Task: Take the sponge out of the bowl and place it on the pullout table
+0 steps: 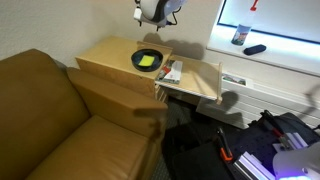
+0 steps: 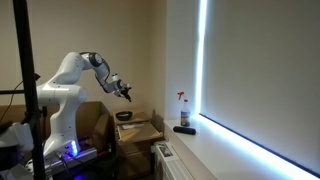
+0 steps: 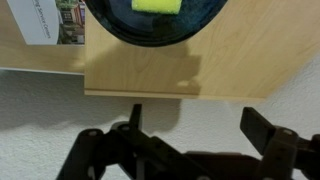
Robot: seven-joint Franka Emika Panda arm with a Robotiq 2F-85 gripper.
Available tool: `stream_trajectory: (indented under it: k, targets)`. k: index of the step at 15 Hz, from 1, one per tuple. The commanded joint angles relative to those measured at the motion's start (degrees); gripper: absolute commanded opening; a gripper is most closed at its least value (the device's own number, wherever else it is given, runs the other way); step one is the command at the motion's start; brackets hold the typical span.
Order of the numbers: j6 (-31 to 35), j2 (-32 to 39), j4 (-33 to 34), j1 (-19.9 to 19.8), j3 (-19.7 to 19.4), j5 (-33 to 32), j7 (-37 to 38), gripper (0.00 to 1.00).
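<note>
The yellow-green sponge (image 1: 149, 62) lies inside the dark round bowl (image 1: 147, 59) on the boxy light-wood side table (image 1: 110, 55). In the wrist view the sponge (image 3: 155, 6) and the bowl (image 3: 150, 30) sit at the top edge. The thin pullout table (image 1: 200, 82) extends beside the side table. My gripper (image 1: 155, 12) hangs well above the bowl, open and empty. In the wrist view its two dark fingers (image 3: 200, 125) stand wide apart. The gripper (image 2: 125, 92) is also above the bowl (image 2: 124, 116) in an exterior view.
White-and-red brochures (image 1: 172, 72) lie next to the bowl at the near end of the pullout table, and show in the wrist view (image 3: 50, 25). A brown couch (image 1: 50, 110) stands beside the side table. A spray bottle (image 2: 182, 110) and a dark object (image 1: 255, 49) rest on the window sill.
</note>
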Motion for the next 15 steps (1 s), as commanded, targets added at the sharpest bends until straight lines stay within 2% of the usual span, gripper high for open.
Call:
stream_trajectory:
  k: [1, 2, 3, 4, 6, 11, 13, 15]
  targets:
    - [-8.54, -8.83, -2.57, -13.29, 14.35, 7.00, -11.91, 1.00]
    - [-12.56, -10.24, -2.07, -16.22, 16.96, 9.89, -14.61, 1.00]
    - [-7.56, -6.29, -0.22, -11.69, 12.36, 5.57, -9.18, 1.00]
    - [-10.23, -7.91, -0.21, -14.17, 14.65, 7.35, -11.60, 1.00]
    - [-12.17, -9.60, -0.42, -16.20, 16.21, 8.20, -13.07, 1.00]
    - [-17.19, -8.50, -0.35, -16.45, 16.18, 8.02, -12.23, 1.00]
    - [-17.10, -6.13, -0.89, -15.23, 16.20, 7.93, -9.83, 1.00]
    - [-16.94, -3.15, -2.00, -14.00, 17.82, 8.96, -8.00, 1.00]
